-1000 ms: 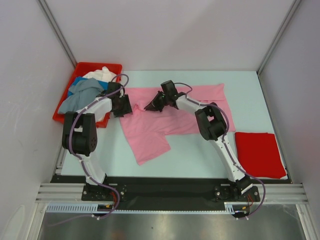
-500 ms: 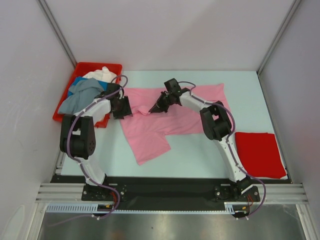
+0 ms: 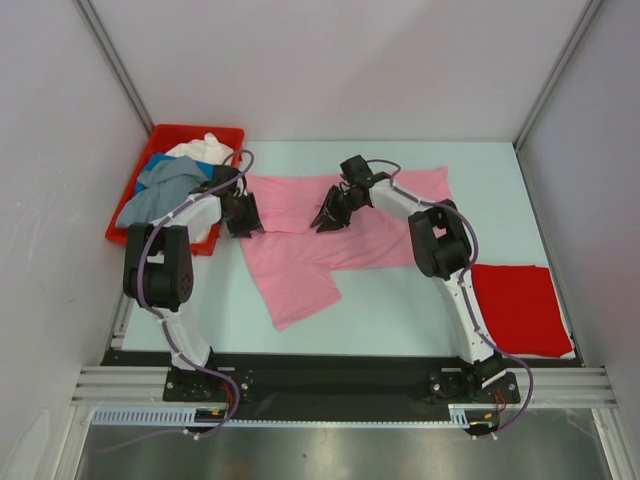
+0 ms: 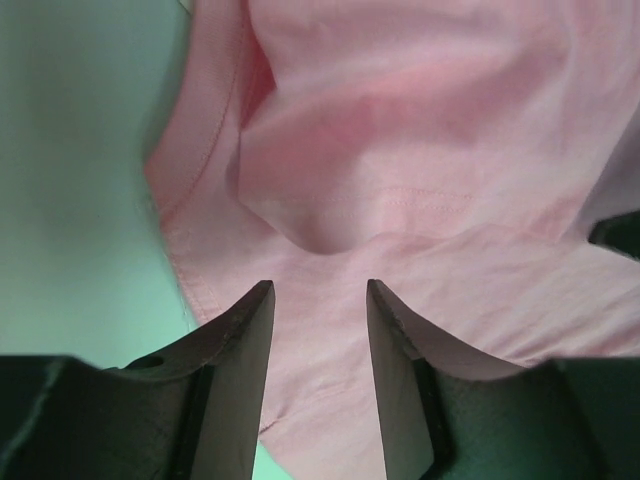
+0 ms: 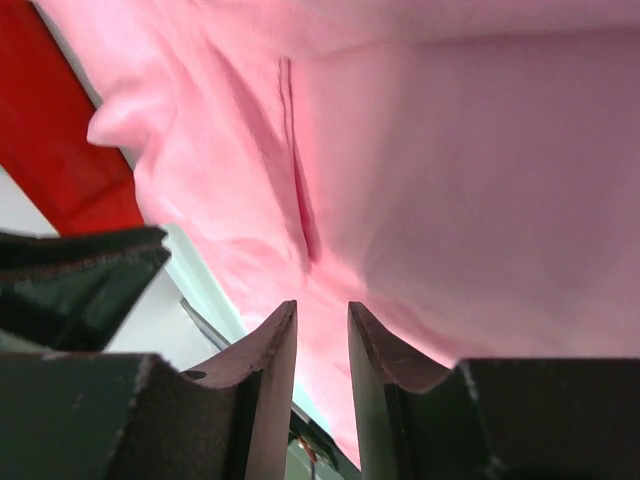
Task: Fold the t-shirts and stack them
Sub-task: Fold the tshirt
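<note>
My left pincer (image 4: 318, 290) hangs low over the left edge of the pink t-shirt (image 3: 300, 275). Its jaws are parted, with cloth showing in the gap and a small raised bump just past the tips. My right pincer (image 5: 323, 308) sits over the shirt's far part. Its jaws are nearly together and a crease runs toward them, but I cannot tell whether they pinch cloth. The shirt lies spread across the middle of the table (image 3: 400, 315), one flap slanting toward my bases.

As I judge it, the step is laying down and smoothing a fold already made in the shirt. For the next fold I want both pincers on the same edge, each biting one clean ridge of cloth. Then I lift low and together, so the fabric is taut between them and comes down square.

The table is smooth and pale green, so cloth should slide rather than catch. The red bin (image 3: 190, 131) stands just beside my left pincer, holding a grey-blue t-shirt (image 3: 160, 198) and others — little room to swing that way. The folded red t-shirt (image 3: 520, 305) lies well apart at the right. Plain white walls (image 3: 330, 70) close in on three sides.
</note>
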Tool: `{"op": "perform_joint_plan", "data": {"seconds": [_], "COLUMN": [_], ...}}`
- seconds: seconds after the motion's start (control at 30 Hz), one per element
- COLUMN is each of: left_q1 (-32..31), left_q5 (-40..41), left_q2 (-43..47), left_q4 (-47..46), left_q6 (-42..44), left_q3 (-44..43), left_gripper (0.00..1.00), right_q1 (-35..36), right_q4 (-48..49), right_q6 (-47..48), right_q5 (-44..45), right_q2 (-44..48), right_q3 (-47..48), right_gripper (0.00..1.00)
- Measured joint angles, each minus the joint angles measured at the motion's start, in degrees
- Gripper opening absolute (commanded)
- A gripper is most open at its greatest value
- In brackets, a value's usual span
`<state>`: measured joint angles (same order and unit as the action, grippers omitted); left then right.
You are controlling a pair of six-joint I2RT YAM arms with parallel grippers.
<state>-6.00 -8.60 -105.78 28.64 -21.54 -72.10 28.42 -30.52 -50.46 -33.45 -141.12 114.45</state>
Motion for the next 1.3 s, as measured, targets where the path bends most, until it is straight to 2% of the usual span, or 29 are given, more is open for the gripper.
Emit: {"op": "perform_joint_plan", "data": {"seconds": [0.13,0.33,0.5,0.63,0.7,0.93,1.03,1.17,1.23,1.3], "left_q1": [0.6,0.7,0.7,0.7,0.7,0.5,0.1,-1.0,-1.4,-1.8], "left_q5": [0.1,0.9,1.0,1.0,1.0,0.3,-0.4,-0.6,-0.6,-0.8], "left_q2": [-1.9,-3.1,-4.8,-6.2,-7.1,-9.2,-11.0,-11.0,-10.8,-9.9], "left_q4": [-0.4,-1.2,-1.8,-1.5,-1.3,-1.3,-1.8,-1.7,-1.7,-2.3], "left_q6": [-1.0,-2.0,-2.0,-1.9,-1.7,-1.5,-1.6,-1.8,-1.9,-1.5], "left_q3": [-1.2,-1.7,-2.4,-3.4,-4.9,-11.4,-14.7,-15.1,-14.8,-14.2], "left_gripper": [0.53,0.52,0.48,0.4,0.39,0.45,0.53,0.63,0.73,0.74], "right_q1": [-1.3,-2.8,-2.8,-2.6,-2.6,-2.4,-2.3,-2.3,-2.3,-2.2], "right_q4": [-0.5,1.4,2.2,2.7,3.0,3.4,3.4,3.5,3.7,4.3], "right_q6": [2.5,2.6,2.5,2.5,2.5,2.5,2.5,2.5,2.4,2.1], "right_q5": [0.0,-0.5,-0.7,-0.9,-1.0,-1.1,-1.1,-1.1,-1.1,-1.1], "right_q2": [3.8,8.1,8.3,8.3,8.3,8.7,9.1,10.1,10.7,10.9], "right_q3": [-4.0,-9.6,-11.1,-11.2,-11.2,-12.4,-13.2,-14.5,-15.4,-16.0], "right_gripper": [0.33,0.33,0.33,0.33,0.33,0.33,0.33,0.33,0.33,0.33]}}
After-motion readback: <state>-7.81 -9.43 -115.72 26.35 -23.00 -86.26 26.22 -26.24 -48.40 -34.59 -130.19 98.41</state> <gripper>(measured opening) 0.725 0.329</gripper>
